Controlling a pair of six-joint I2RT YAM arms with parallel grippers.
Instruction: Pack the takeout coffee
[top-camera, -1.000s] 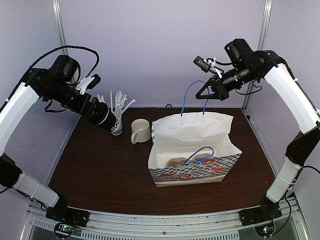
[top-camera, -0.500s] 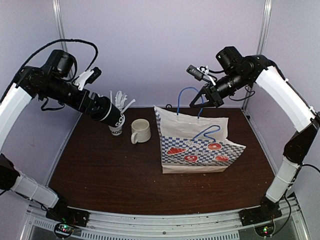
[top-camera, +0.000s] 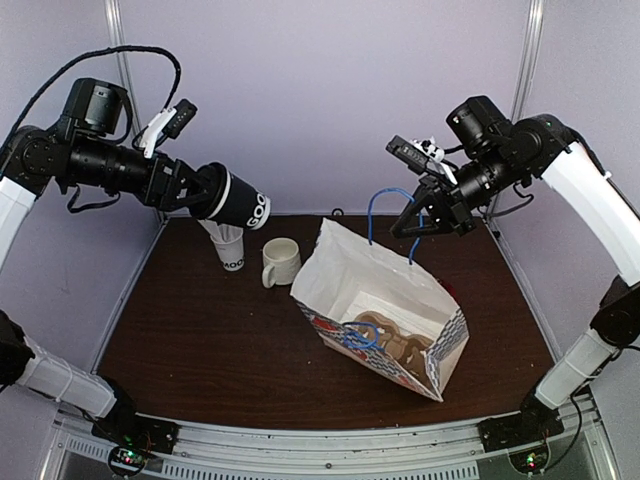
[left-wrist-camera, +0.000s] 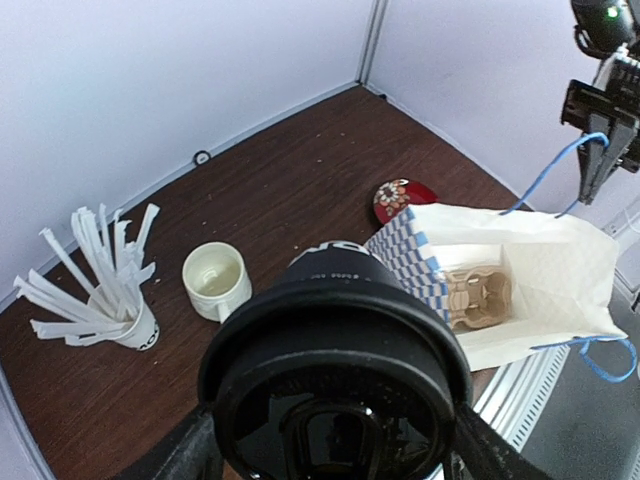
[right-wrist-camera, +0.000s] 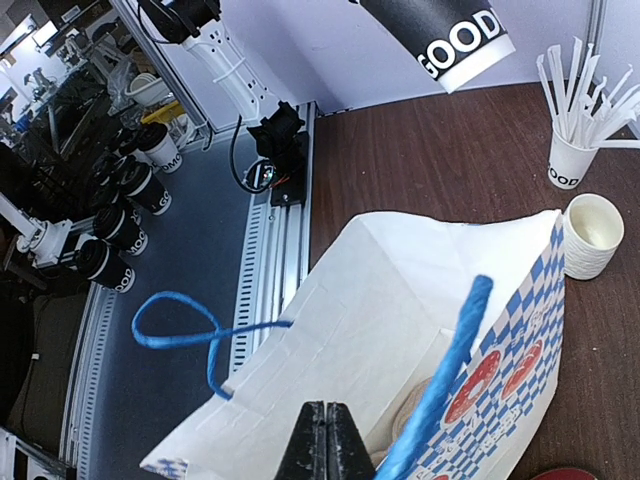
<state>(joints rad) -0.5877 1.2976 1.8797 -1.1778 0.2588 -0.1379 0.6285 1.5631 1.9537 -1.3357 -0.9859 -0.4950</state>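
The takeout coffee, a black paper cup with white lettering and a black lid, is held nearly level in the air above the table's back left. My left gripper is holding it. In the left wrist view its lid fills the bottom, with fingers on either side. My right gripper is shut on the blue handle of a white and blue checked paper bag, which tilts open toward the front. In the right wrist view the fingertips are closed over the bag, and the cup hangs beyond.
A cup of white straws and a cream mug stand at the back left under the held cup. Brown cardboard items lie inside the bag. A red disc lies behind the bag. Spare cups stand off the table.
My left gripper has lifted the coffee cup up and to the right, away from the straw cup. My right gripper has pulled the bag's handle, tipping its mouth open toward the front.
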